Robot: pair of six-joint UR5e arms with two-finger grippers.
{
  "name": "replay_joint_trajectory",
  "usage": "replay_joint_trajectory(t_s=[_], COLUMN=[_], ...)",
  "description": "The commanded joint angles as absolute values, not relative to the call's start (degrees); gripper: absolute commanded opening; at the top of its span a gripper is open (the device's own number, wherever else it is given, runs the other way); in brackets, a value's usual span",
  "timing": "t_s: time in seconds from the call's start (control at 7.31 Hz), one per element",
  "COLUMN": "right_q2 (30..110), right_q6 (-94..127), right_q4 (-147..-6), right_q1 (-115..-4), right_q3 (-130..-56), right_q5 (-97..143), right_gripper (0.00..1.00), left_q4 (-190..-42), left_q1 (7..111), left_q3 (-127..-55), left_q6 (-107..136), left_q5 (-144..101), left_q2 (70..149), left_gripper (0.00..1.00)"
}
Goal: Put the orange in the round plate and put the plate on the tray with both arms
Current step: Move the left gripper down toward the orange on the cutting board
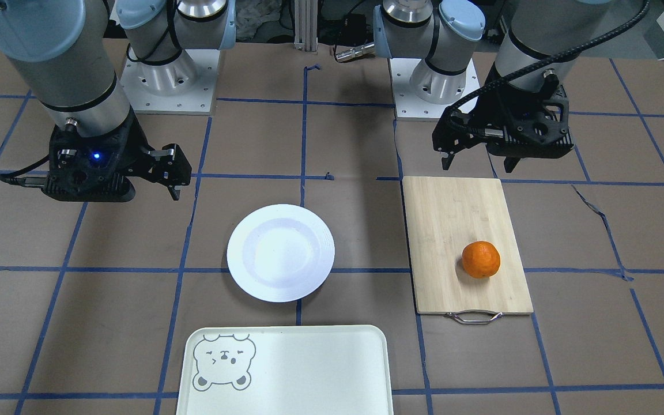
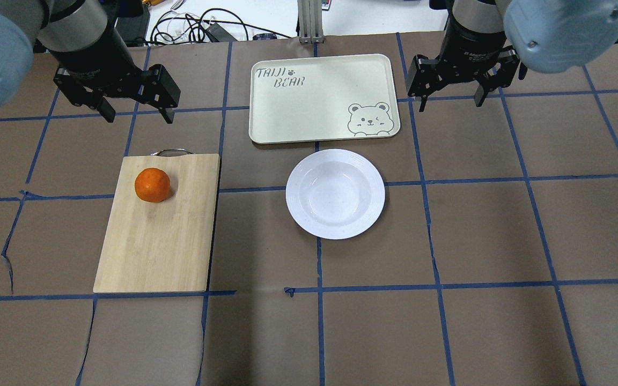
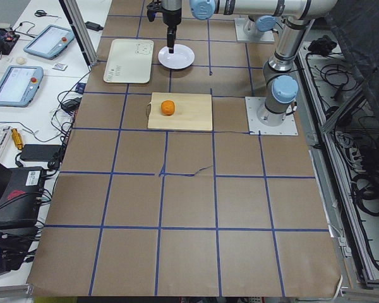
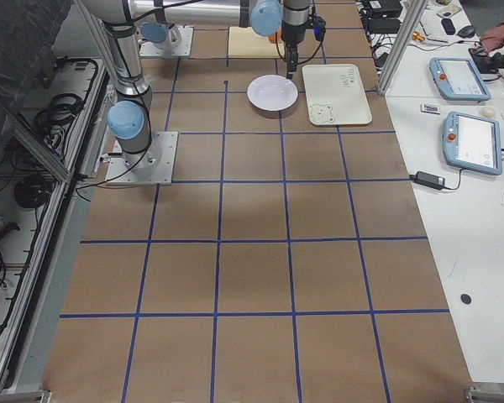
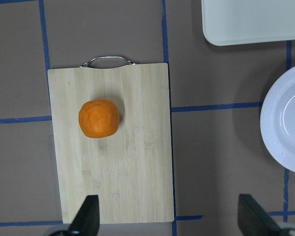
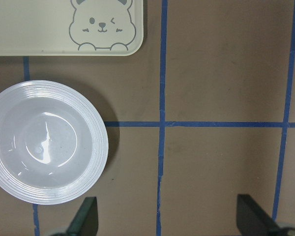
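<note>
The orange (image 2: pixel 152 185) lies on a bamboo cutting board (image 2: pixel 164 241), near its handle end. The white round plate (image 2: pixel 335 193) sits empty on the table's middle, just in front of the cream tray (image 2: pixel 309 96) with the bear face. My left gripper (image 2: pixel 138 112) hangs open above the board, holding nothing. My right gripper (image 2: pixel 450 103) hangs open beside the tray's bear corner, also holding nothing. In the left wrist view the orange (image 5: pixel 99 118) is ahead of the open fingers. The right wrist view shows the plate (image 6: pixel 44 142) to the left.
The board's metal handle (image 2: pixel 172 152) points toward the far side. Brown paper with blue tape lines covers the table. Cables and a metal post (image 2: pixel 309 21) lie behind the tray. The arm bases (image 1: pixel 165 75) stand at the robot side.
</note>
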State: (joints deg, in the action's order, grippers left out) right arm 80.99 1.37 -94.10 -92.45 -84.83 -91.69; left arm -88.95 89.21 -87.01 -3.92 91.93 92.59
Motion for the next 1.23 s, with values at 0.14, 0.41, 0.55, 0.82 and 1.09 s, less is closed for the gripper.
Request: replay_joint_trajectory(t_s=[0.14, 0.41, 0.55, 0.82, 1.09], right_q2=[81.3, 81.3, 81.3, 81.2, 81.2], right_q6=[1.6, 1.5, 1.6, 1.4, 1.2], right_q4=[-94.5, -94.5, -94.6, -94.7, -94.5], right_q1=[-92.3, -92.4, -92.4, -92.1, -91.3], right_q3=[-84.6, -84.9, -85.0, -85.0, -85.1], right_q5=[-91.2, -91.2, -91.1, -90.4, -90.4], right_gripper=[1.00, 1.00, 1.00, 1.00, 1.00], left_q4=[-88.9, -88.9, -88.9, -89.0, -89.0], left_q1=[89.2, 89.2, 89.2, 89.2, 88.6], left_q3=[-87.0, -87.0, -87.0, -87.1, -87.4], left_q6=[-4.0, -4.0, -4.0, -4.0, -4.1], left_q5=[92.0, 91.9, 91.9, 91.9, 92.1], left_q2=[92.6, 92.5, 92.5, 92.5, 93.1], left_gripper=[1.00, 1.00, 1.00, 1.00, 1.00])
